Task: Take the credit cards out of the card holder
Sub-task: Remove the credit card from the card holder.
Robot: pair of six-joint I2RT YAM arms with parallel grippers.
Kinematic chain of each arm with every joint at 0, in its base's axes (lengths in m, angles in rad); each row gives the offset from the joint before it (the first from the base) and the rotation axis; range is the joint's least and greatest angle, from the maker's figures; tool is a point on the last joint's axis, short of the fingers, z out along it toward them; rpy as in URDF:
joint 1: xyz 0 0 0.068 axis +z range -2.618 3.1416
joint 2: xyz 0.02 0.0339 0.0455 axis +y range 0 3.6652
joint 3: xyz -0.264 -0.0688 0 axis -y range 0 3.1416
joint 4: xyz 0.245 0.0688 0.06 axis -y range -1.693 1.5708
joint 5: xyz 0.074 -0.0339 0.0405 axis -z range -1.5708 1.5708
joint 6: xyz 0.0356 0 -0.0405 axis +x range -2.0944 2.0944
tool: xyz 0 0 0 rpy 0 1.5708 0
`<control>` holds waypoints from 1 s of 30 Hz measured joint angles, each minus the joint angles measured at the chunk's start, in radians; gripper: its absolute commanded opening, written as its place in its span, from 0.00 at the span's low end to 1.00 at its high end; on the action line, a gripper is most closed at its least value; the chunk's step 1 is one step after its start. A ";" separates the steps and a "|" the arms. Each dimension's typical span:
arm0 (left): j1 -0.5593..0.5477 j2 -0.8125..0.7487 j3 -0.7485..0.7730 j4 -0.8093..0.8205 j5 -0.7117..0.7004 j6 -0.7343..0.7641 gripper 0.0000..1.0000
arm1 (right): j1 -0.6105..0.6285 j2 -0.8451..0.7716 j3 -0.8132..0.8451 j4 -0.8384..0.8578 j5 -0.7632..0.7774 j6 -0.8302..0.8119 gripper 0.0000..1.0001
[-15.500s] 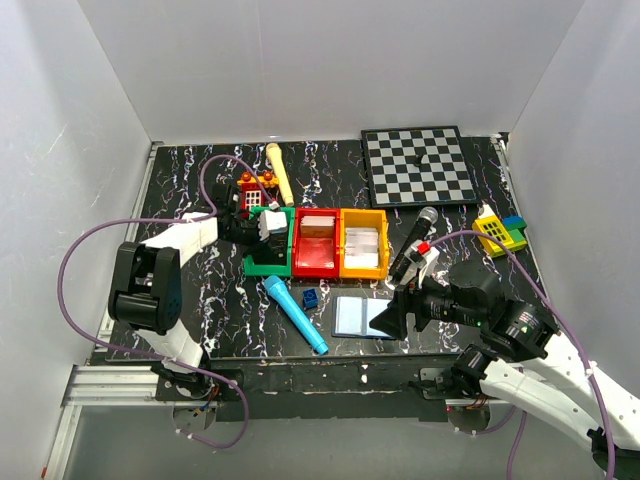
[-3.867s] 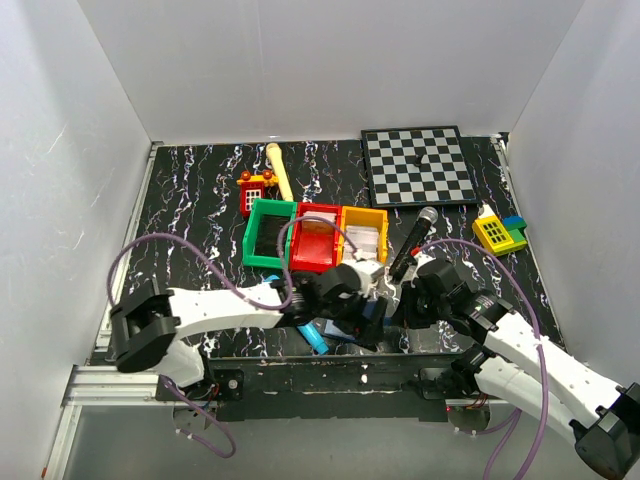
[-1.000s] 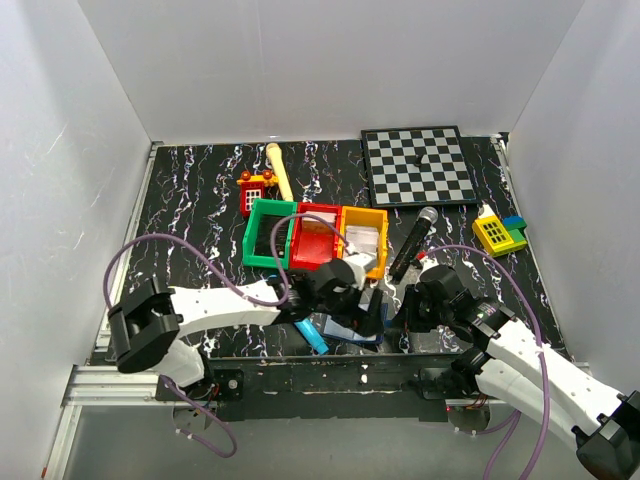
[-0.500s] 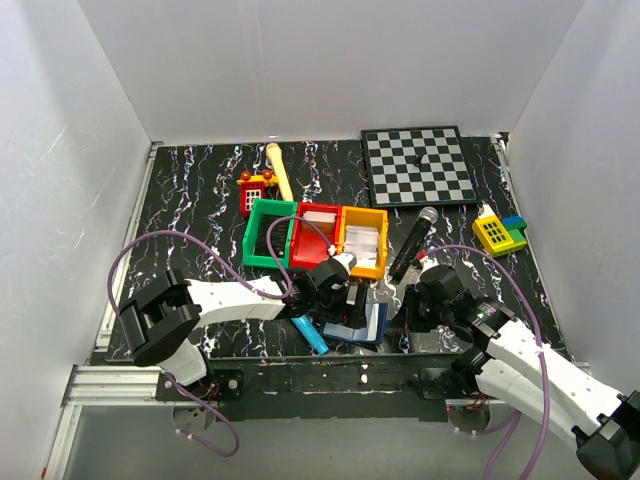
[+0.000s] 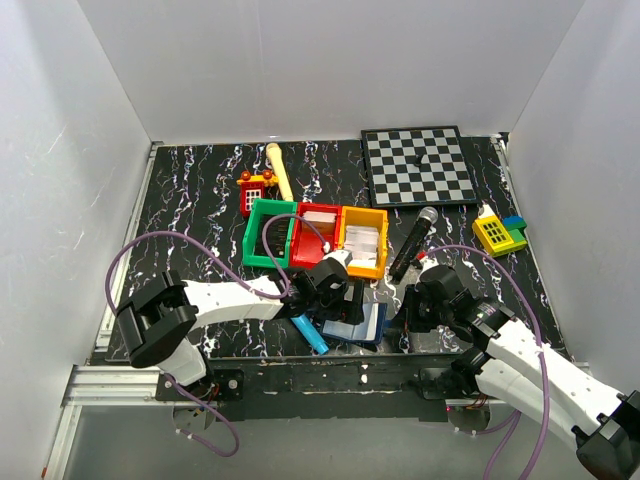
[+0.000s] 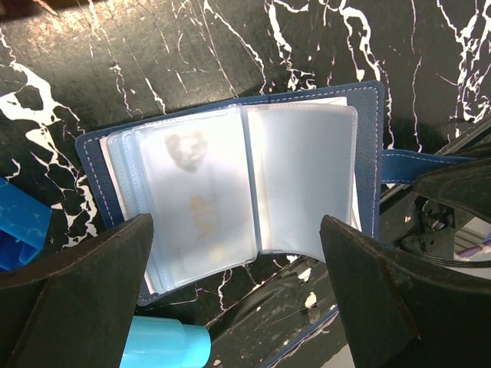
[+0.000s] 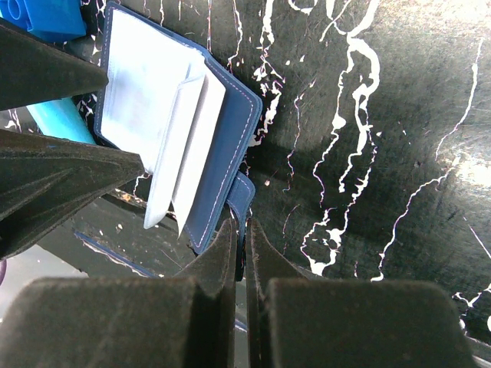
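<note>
The card holder [image 6: 238, 184] lies open near the table's front edge, navy outside with cloudy plastic sleeves fanned inside. A credit card [image 6: 192, 203] shows dimly through the left sleeve. My left gripper [image 6: 236, 224] hangs open just above the holder, one finger on each side of it. In the top view this left gripper [image 5: 345, 303] covers the left part of the holder [image 5: 368, 322]. My right gripper [image 7: 244, 230] is shut on the holder's navy strap [image 7: 245, 190] at the right edge of the card holder [image 7: 222, 146]. It sits by the front edge as the right gripper [image 5: 403, 318].
A cyan toy microphone [image 5: 308, 335] and a blue brick [image 6: 19, 230] lie left of the holder. Green [image 5: 250, 240], red [image 5: 315, 262] and yellow [image 5: 365, 268] bins stand behind. A black microphone [image 5: 412, 243], chessboard [image 5: 418, 165] and yellow toy [image 5: 498, 233] lie right.
My left gripper has drawn back to the left, still open, uncovering more of the holder's right half. The right gripper has stayed shut on the strap.
</note>
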 measured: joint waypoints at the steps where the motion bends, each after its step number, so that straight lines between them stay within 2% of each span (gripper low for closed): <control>1: 0.000 0.000 0.000 -0.001 0.000 0.000 0.91 | 0.000 0.001 0.000 0.000 0.000 0.000 0.01; 10: 0.000 0.013 0.000 -0.003 0.010 0.001 0.90 | 0.000 0.004 0.000 0.000 0.000 0.000 0.01; 30: -0.002 0.111 0.080 0.036 0.172 0.072 0.89 | -0.005 0.017 0.000 0.000 0.000 0.000 0.01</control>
